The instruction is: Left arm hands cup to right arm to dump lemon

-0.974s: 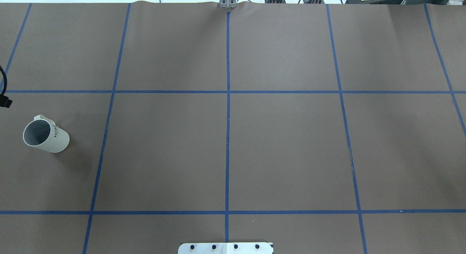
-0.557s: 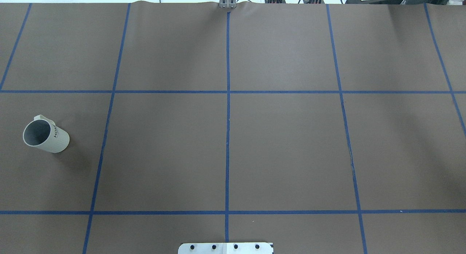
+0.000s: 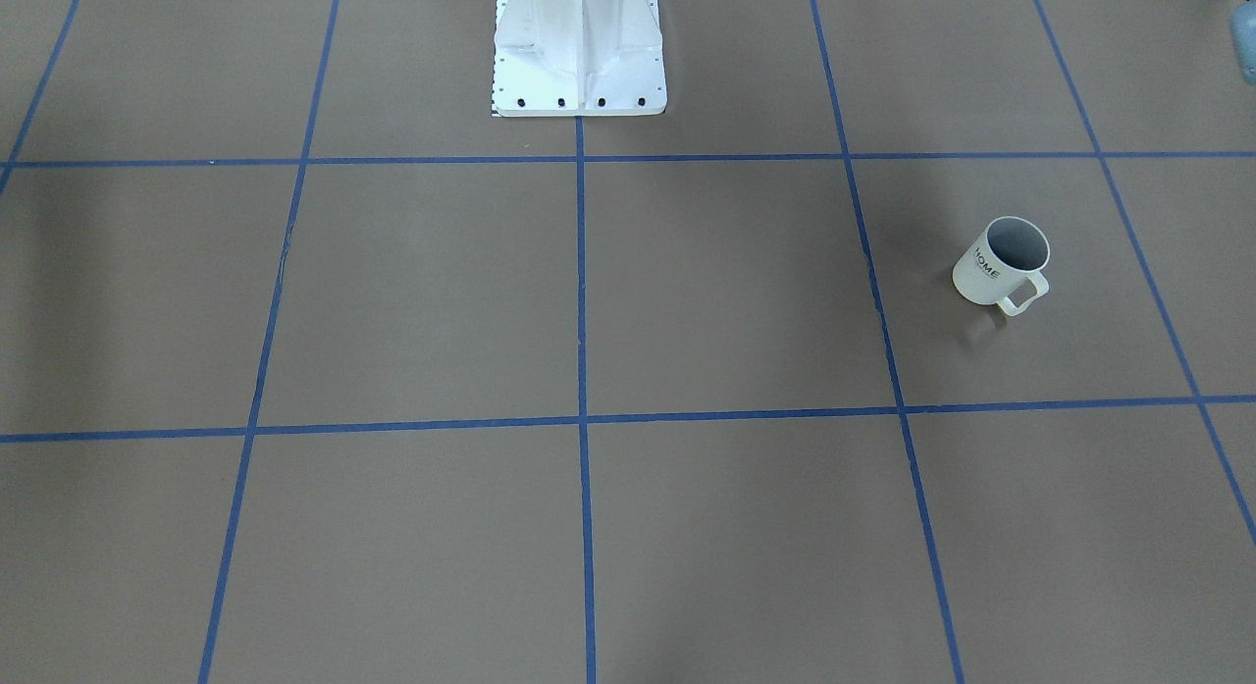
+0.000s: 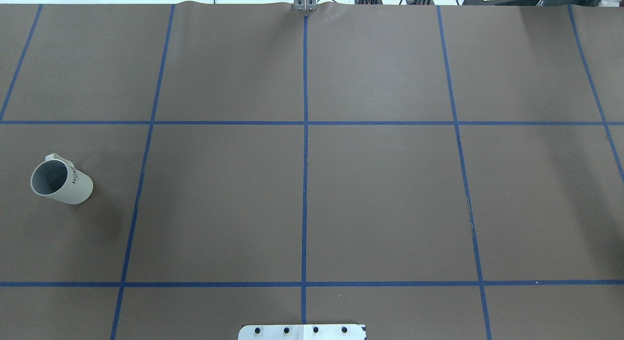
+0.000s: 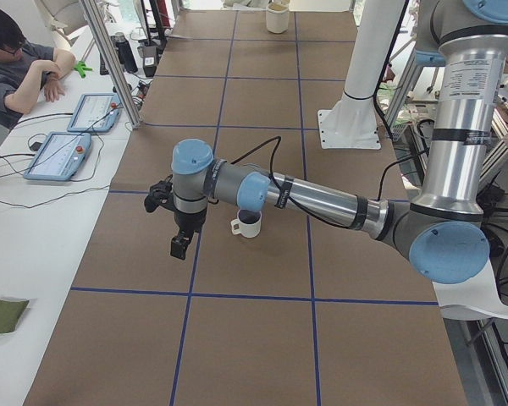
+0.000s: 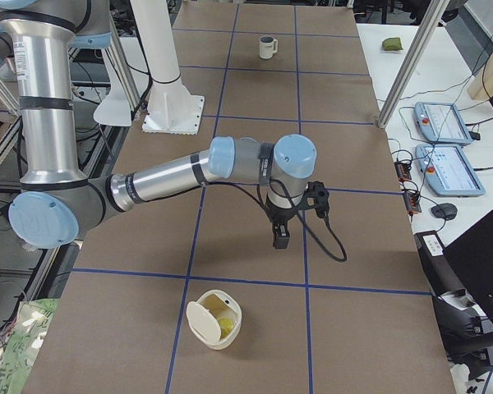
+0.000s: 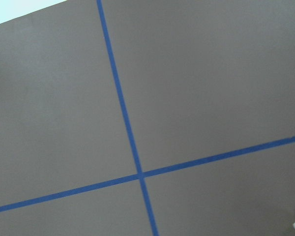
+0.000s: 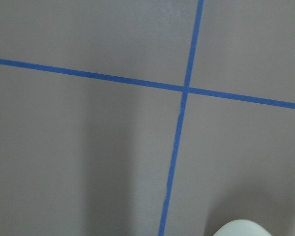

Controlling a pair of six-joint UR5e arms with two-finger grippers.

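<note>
We see a matt brown paper covering (image 4: 390, 193) crossed by smooth blue tape lines (image 4: 305, 184). The cup (image 4: 78, 190) looks matt, white and ribbed. The left arm (image 5: 322, 196) shows satin grey metal and glossy blue caps.

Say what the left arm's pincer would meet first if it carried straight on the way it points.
Probably the brown table cover, near a blue tape crossing: the left pincer points down, and the cup stands off to one side.

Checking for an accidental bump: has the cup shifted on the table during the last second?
No. The cup sits at the same spot, left of the same blue tape line, handle unchanged.
</note>
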